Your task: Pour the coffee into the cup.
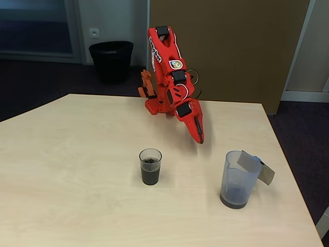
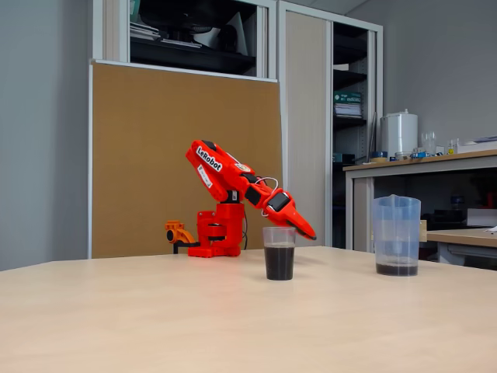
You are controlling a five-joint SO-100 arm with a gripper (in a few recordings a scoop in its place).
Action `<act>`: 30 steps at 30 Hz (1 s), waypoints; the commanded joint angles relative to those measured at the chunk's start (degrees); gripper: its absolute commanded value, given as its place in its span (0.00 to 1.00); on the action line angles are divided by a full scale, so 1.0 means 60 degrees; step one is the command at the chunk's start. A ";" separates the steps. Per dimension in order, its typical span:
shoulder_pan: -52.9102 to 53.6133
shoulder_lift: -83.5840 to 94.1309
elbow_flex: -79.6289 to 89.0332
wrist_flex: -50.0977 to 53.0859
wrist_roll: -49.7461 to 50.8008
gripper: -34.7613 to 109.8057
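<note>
Red gripper [image 1: 199,135], jaws closed and empty, hangs above the table [image 1: 77,154]. In the high fixed view, the cup [image 1: 150,166] of coffee [image 1: 150,176] stands left-forward of its tip; the upright pitcher [image 1: 237,179] stands right-forward, apart.

The cup [image 1: 150,166] holds coffee [image 1: 150,175]; the pitcher [image 1: 238,179] stands well apart.

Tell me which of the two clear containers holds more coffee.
The small cup, left of the pitcher in both fixed views. Its coffee fills over half of it; the taller pitcher has only a thin dark layer at the bottom.
</note>
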 commanded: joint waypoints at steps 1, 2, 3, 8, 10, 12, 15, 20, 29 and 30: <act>0.0615 0.1172 0.0615 0.0703 -0.2036 0.24; 0.0923 0.1333 0.0615 0.1113 -0.2432 0.24; 0.1230 0.1479 0.0615 0.1450 -0.2813 0.24; 0.2739 0.2461 0.0659 0.3237 -0.4541 0.24; 0.3062 0.2944 0.0703 0.4175 -0.5171 0.24; 0.3281 0.3340 0.0732 0.4980 -0.5640 0.24; 0.3398 0.3809 0.0762 0.6123 -0.5698 0.24; 0.3706 0.4307 0.0776 0.7456 -0.5640 0.24; 0.3984 0.5420 0.0776 0.9492 -0.6240 0.24; 0.3970 0.5581 0.0776 0.9683 -0.6270 0.24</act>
